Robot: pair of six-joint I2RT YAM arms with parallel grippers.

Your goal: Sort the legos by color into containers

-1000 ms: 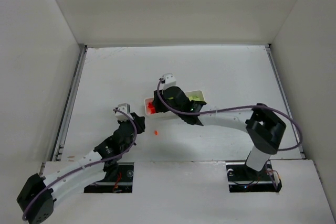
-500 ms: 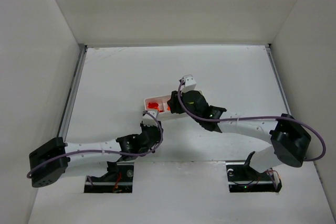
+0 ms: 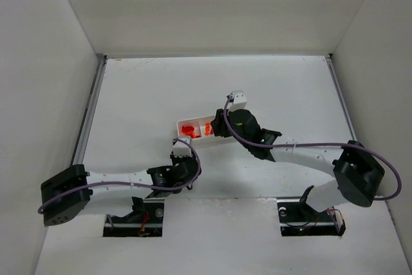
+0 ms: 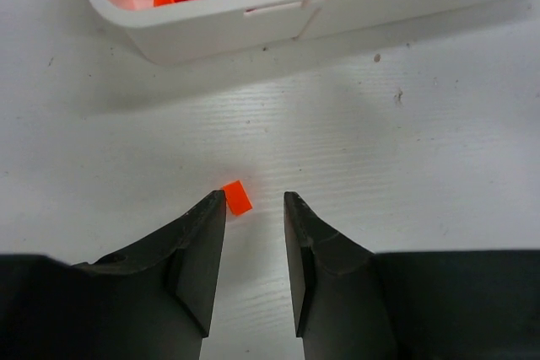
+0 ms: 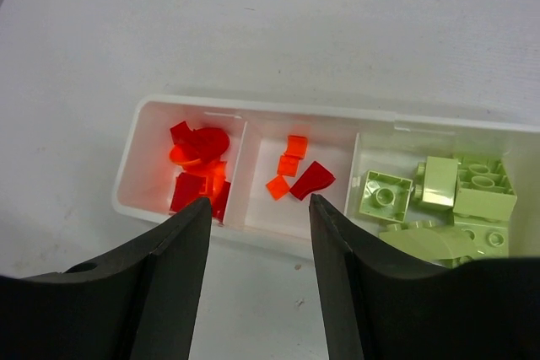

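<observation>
Left wrist: left gripper (image 4: 255, 204) narrowly parted, holding nothing, low over the table (image 4: 405, 149); one loose orange lego (image 4: 237, 198) lies just beside one fingertip, near the tray (image 4: 253, 27). Right wrist: right gripper (image 5: 259, 201) half open, empty, above the tray. Red pieces (image 5: 196, 170) fill one end compartment, orange pieces (image 5: 291, 153) plus one red the middle, yellow-green pieces (image 5: 439, 191) the other end.

Your overhead view looks down from above the near edge; both wrist cameras sit close, sharing the tray (image 4: 211, 31).

tray (image 5: 253, 110) 1 | compartments (image 5: 337, 147) 3 | loose orange lego (image 4: 237, 198) 1 | middle-compartment legos (image 5: 312, 180) 4
</observation>
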